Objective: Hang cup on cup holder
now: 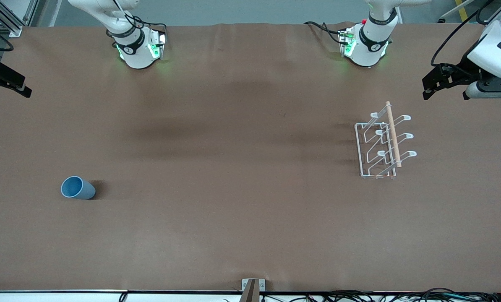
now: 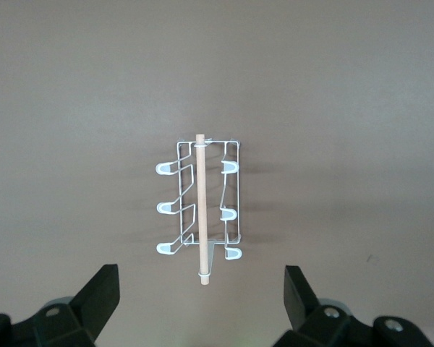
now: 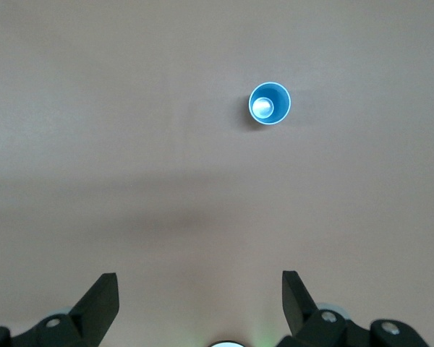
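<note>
The light blue cup [image 1: 77, 188] stands upright, open end up, on the brown table toward the right arm's end; it also shows in the right wrist view [image 3: 269, 104]. The white wire cup holder [image 1: 380, 144] with its wooden rod stands toward the left arm's end, nothing on its prongs; it also shows in the left wrist view [image 2: 200, 210]. My left gripper [image 1: 445, 92] hangs open and empty above the table's end, beside the holder [image 2: 201, 289]. My right gripper [image 1: 5, 91] hangs open and empty over the other end, well clear of the cup [image 3: 200, 293].
The two arm bases [image 1: 139, 50] [image 1: 366, 46] stand along the table's edge farthest from the front camera. A small bracket [image 1: 253, 287] sits at the nearest edge. Bare brown table [image 1: 233, 167] lies between cup and holder.
</note>
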You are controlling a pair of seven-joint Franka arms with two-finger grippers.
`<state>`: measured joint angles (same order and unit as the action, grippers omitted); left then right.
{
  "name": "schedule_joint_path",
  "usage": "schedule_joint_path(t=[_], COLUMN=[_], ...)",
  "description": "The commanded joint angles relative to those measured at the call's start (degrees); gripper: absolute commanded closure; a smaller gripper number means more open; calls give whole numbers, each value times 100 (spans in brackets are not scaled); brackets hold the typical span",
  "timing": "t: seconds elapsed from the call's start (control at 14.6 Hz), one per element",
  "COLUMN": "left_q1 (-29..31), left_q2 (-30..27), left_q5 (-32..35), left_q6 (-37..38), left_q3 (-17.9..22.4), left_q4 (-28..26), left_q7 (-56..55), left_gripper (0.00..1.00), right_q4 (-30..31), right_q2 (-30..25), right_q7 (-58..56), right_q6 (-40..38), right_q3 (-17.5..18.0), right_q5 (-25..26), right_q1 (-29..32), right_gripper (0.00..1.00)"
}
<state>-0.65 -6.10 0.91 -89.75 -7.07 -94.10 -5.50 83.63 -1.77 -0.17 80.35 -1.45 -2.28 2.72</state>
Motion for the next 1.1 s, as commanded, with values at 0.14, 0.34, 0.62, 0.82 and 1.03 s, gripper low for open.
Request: schedule_joint_path(t=[0.14, 0.34, 0.62, 0.82, 1.03], left_q1=[30, 48, 48, -40, -58], left_q2=[82, 170, 310, 521, 644], left_q5=[85, 93, 67, -12, -3], left_q6=[221, 283, 283, 274, 274], left_q3=[-13, -13, 4, -31, -57], left_q4=[251, 409, 401, 462, 673], left_q7=[67, 76, 102, 23, 111], left_gripper=[0, 0, 0, 0, 0], right_q4=[179, 179, 179, 206, 215], right_q2=[-139, -139, -130, 202, 852], right_q7=[-53, -53, -62, -62, -359], right_q6=[69, 69, 86, 243, 848], right_q3=[31, 31, 31, 31, 31], right_q5=[-97, -88, -88, -27, -97], right_q1=[106, 106, 106, 185, 466], right_gripper=[0, 1, 3, 3, 3])
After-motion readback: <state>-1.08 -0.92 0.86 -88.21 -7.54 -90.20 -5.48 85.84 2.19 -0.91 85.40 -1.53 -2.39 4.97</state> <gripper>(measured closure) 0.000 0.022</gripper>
